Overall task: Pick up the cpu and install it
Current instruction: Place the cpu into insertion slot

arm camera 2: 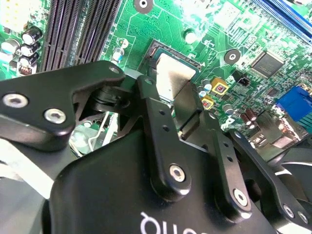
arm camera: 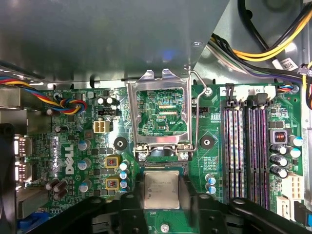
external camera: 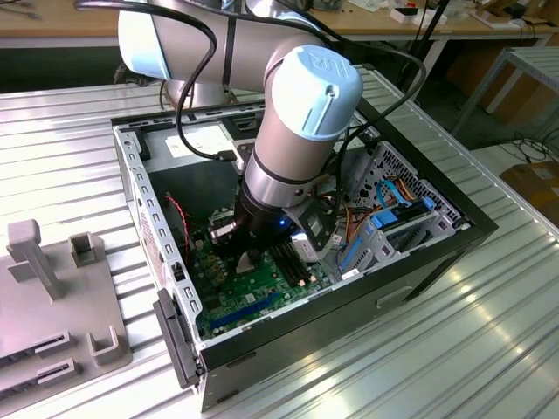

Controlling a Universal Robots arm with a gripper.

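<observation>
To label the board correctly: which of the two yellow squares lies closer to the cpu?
The nearer yellow square lies alongside the cpu; the other yellow square lies farther off, towards the open socket frame.

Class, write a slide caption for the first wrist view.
Gripper holds the cpu above the motherboard, socket load plate open.

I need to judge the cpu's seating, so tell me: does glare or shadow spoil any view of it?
Second wrist view: the cpu glares near white on its metal top. First wrist view: the cpu is evenly lit, without glare. Exterior view: the table slats glare brightly, while the motherboard lies in shade under the arm.
</observation>
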